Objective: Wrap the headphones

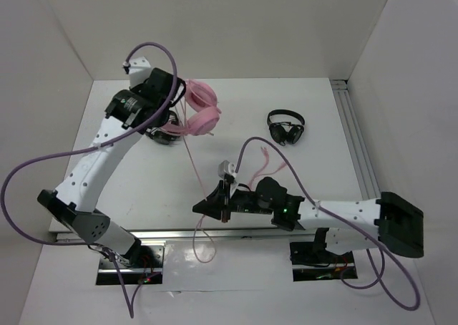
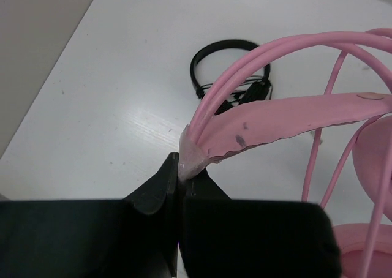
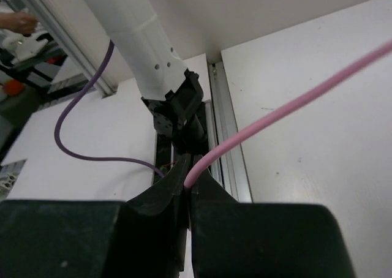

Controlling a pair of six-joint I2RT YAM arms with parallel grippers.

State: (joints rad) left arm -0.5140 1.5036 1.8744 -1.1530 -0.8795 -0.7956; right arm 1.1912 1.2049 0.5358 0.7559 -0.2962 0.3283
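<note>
at the far left of the glossy white desk (image 1: pixel 329 117), boxed in by plain white panels (image 1: pixel 236 24), our left pincer (image 2: pixel 179 169) clamps the thin headband (image 2: pixel 294 116) of the large pink over-ear headphones (image 1: pixel 202 114). our right pincer (image 3: pixel 188 186) pinches their long thin pink cable (image 3: pixel 294 103) near the front edge. small black headphones (image 1: pixel 286 127) lie apart.

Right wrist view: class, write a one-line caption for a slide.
Right gripper shut on the pink cable, which runs up and right above the table.
</note>
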